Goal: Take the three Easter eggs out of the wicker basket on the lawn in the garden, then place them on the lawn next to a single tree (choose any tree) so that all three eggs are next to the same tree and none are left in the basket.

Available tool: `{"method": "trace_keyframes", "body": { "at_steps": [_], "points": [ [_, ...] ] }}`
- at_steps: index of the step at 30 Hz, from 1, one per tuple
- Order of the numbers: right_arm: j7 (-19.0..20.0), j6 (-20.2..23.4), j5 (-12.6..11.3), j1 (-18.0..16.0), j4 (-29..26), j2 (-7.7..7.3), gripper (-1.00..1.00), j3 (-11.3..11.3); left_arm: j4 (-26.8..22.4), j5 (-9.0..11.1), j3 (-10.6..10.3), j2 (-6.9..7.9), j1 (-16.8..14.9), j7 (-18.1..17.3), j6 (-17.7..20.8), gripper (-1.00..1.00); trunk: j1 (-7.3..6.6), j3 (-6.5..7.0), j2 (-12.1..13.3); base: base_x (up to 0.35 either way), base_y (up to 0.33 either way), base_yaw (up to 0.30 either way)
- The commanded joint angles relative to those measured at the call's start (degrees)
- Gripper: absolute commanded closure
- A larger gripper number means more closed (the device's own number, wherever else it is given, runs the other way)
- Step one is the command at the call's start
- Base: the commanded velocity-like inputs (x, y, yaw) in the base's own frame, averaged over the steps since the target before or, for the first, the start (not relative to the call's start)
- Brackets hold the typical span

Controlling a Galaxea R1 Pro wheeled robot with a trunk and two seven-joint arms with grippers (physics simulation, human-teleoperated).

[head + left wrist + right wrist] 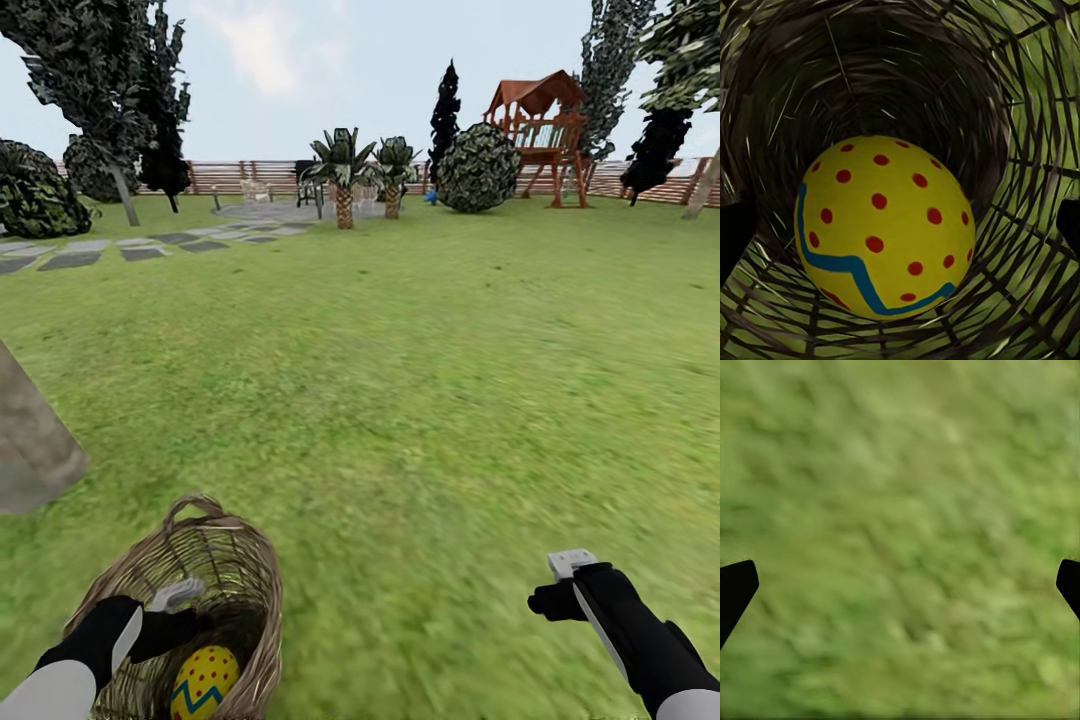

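The brown wicker basket [245,560] stands on the lawn [430,400] at the lower left. One yellow Easter egg [205,682] with red dots and a blue zigzag lies in its bottom, large in the left wrist view [885,225]. Any other eggs are hidden. My left gripper [185,610] hangs open over the basket's mouth, its fingers [731,240] wide apart on either side of the egg and not touching it. My right gripper [558,585] is open above bare grass [900,510] at the lower right. A thick grey-brown tree trunk [30,450] rises just left of the basket.
Grey stepping stones [140,245] lead to a paved patch at the back left. Two short palms [345,180], a round bush [478,168] and a wooden play tower [545,130] stand before the far fence. Dark narrow trees [445,115] line the back.
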Motion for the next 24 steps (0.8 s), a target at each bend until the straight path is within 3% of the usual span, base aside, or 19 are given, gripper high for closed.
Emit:
{"method": "trace_keyframes", "body": {
  "at_steps": [1, 12, 24],
  "points": [
    [0.4, 0.2, 0.5, 0.0, -0.1, -0.05, -1.00, 0.1, 0.0, -0.6, 0.5, -0.04, 0.0, -0.5, 0.3, -1.00, 0.01, -0.28, 0.0, 0.000, 0.000, 0.000],
    [0.3, 0.2, 0.6, 0.0, 0.0, -0.05, -1.00, 0.1, 1.1, -0.5, 0.5, -0.22, 0.0, -0.5, 0.1, -1.00, 0.29, -2.72, -0.2, 0.000, 0.000, 0.000],
    [0.3, 0.1, 0.7, 0.0, 0.0, -0.05, -1.00, 0.2, 1.1, -0.4, 0.5, -1.55, 0.0, -0.6, 0.1, -1.00, 0.60, -5.38, -0.3, 0.000, 0.000, 0.000]
  ]
}}
